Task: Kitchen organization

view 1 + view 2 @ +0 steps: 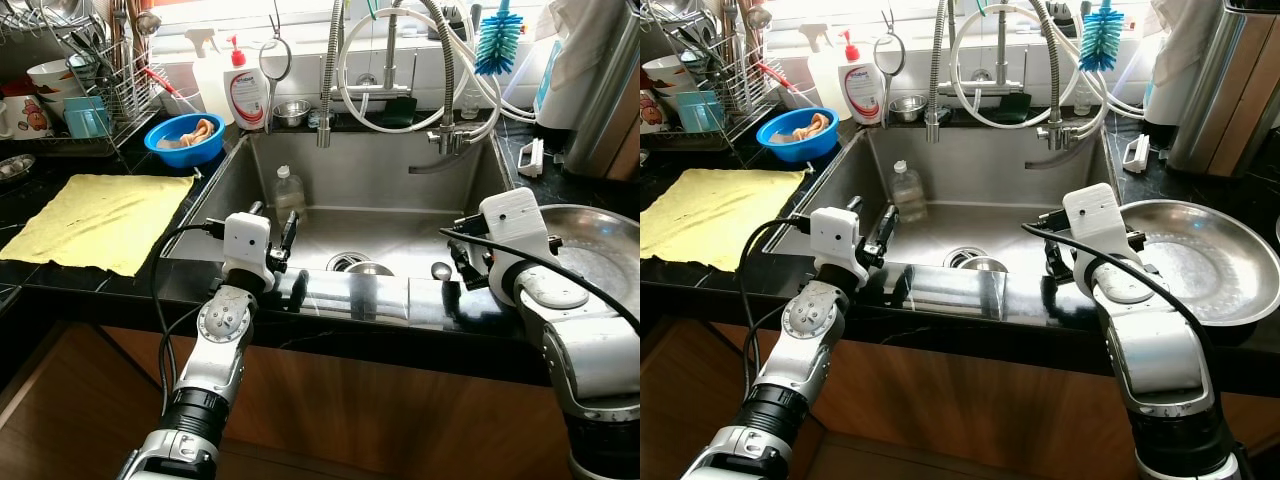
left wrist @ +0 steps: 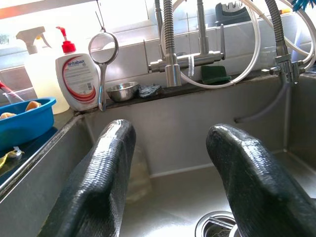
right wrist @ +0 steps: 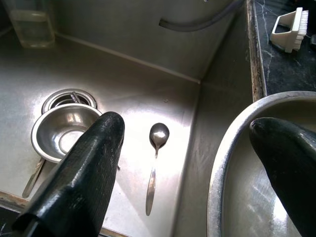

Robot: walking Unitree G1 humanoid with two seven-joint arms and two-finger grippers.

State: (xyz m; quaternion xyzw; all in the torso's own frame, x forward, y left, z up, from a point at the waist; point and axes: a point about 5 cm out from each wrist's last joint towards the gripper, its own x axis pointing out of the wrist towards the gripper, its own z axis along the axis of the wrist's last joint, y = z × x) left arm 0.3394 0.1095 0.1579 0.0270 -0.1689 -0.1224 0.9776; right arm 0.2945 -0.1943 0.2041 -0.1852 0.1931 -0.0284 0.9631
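Both hands, left hand (image 1: 291,262) and right hand (image 3: 197,163), hang spread over the sink's (image 1: 400,190) front edge, maybe to grab the spoon (image 3: 155,158).

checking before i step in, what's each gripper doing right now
Left gripper: open, holding nothing, over the sink.
Right gripper: open, holding nothing, fingers straddling the rim of the large steel bowl.
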